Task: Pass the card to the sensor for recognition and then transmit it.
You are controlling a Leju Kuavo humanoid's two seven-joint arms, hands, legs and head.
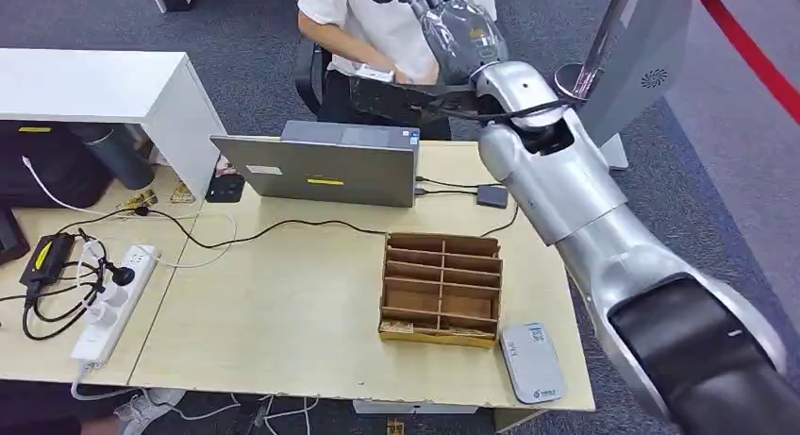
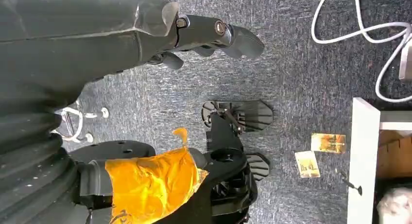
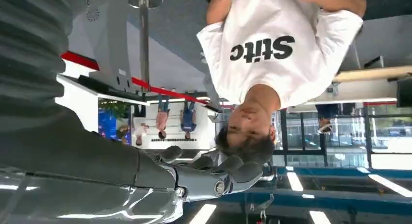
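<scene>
My right hand [image 1: 459, 25] is raised beyond the table's far edge, close in front of a seated person in a white T-shirt [image 1: 377, 20]. Its fingers point up and apart, and in the right wrist view the right hand [image 3: 214, 174] has nothing in it. The small white thing [image 1: 374, 73] just beside my wrist is part of my own wrist camera. The grey-white sensor pad [image 1: 531, 361] lies at the table's near right corner. My left hand [image 2: 209, 37] hangs over the carpet, fingers loose, holding nothing.
A cardboard divider box [image 1: 441, 289] stands left of the sensor pad. A grey laptop [image 1: 325, 161] sits at the far edge with cables running to a power strip [image 1: 108, 303] on the left. A white cabinet [image 1: 94, 86] stands at the far left.
</scene>
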